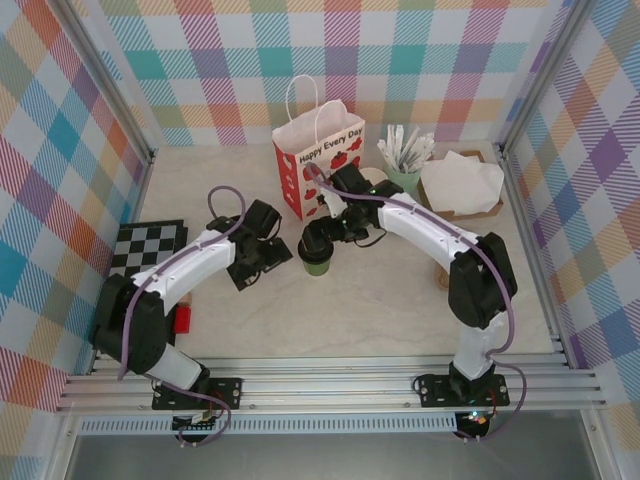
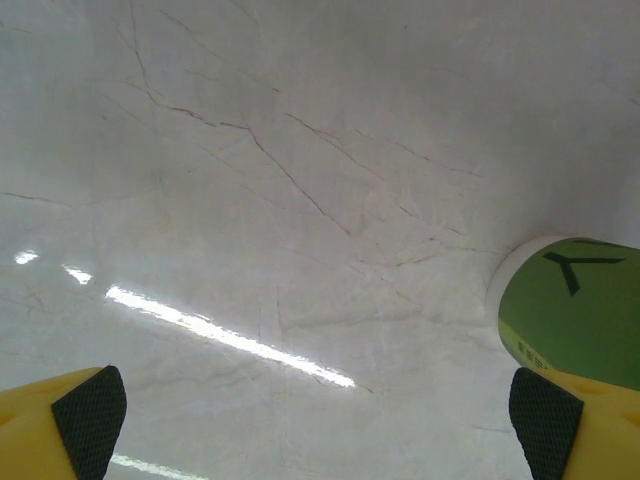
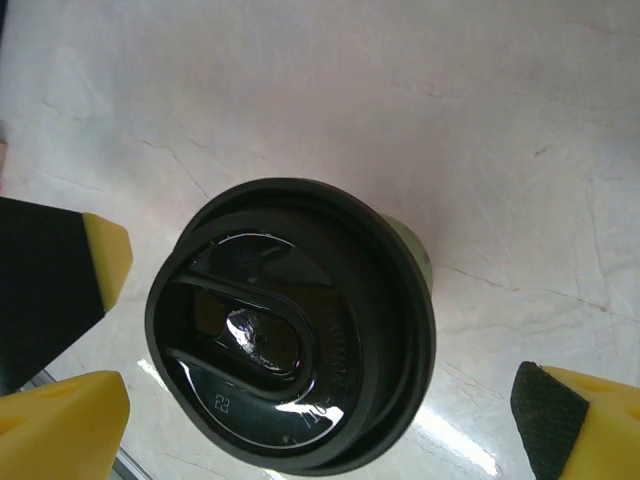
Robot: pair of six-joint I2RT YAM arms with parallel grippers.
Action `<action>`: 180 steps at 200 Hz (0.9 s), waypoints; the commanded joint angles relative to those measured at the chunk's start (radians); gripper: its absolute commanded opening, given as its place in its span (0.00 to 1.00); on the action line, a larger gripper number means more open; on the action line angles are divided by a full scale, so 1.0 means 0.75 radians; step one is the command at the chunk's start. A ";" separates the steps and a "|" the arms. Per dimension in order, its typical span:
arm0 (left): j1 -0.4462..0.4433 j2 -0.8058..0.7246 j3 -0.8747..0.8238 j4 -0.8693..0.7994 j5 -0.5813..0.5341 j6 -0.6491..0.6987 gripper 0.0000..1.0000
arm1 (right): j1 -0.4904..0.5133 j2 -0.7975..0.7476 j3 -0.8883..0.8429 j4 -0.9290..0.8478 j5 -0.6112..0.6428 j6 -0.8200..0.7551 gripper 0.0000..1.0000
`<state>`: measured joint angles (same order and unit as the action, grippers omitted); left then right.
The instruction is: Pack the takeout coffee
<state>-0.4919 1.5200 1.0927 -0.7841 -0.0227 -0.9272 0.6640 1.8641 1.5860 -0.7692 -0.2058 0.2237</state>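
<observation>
Takeout coffee [image 1: 315, 262] is upright on the desk [image 1: 400, 310], black lid on, outside the bag. It stands just on the near side of the paper bag [image 1: 322, 150], close to it but apart.

Right tool [image 1: 321, 243] hangs directly over the cup. Right wrist view: jaws spread wide, yellow fingers [image 3: 575, 425] on either side of the lid [image 3: 290, 325], desk visible in the gap on both sides. No contact, nothing clamped.

Left tool [image 1: 252, 266] is low over the desk just left of the cup. Left wrist view: jaws wide apart, bare marble between the pads [image 2: 90, 420]. The green cup wall sits at the right edge of that view, just beside the right pad; can't tell whether it touches.

The bag is white with red strawberries and "Happy Every Day" print. It stands upright with its handles up.

Right of the bag: a pale mint cup of white wrapped sticks [image 1: 405, 170], then a cardboard tray of white napkins [image 1: 462, 185], near each other.

A checkerboard [image 1: 148, 245] lies at the left edge of the desk, partly under the left arm. A small red item [image 1: 182, 318] sits near that arm's base; too hidden to identify.
</observation>
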 commanded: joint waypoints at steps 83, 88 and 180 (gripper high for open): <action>0.012 0.098 -0.025 0.119 0.091 -0.009 1.00 | 0.047 0.105 0.076 -0.044 -0.044 0.056 1.00; 0.012 0.100 -0.024 0.121 0.091 -0.009 1.00 | 0.049 0.111 0.078 -0.044 -0.041 0.059 1.00; 0.012 0.068 -0.006 0.053 0.027 0.028 1.00 | 0.034 0.049 -0.012 -0.014 0.015 0.073 0.76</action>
<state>-0.4919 1.5913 1.0840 -0.7044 0.0296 -0.9257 0.6956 1.9438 1.6077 -0.7784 -0.2085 0.2794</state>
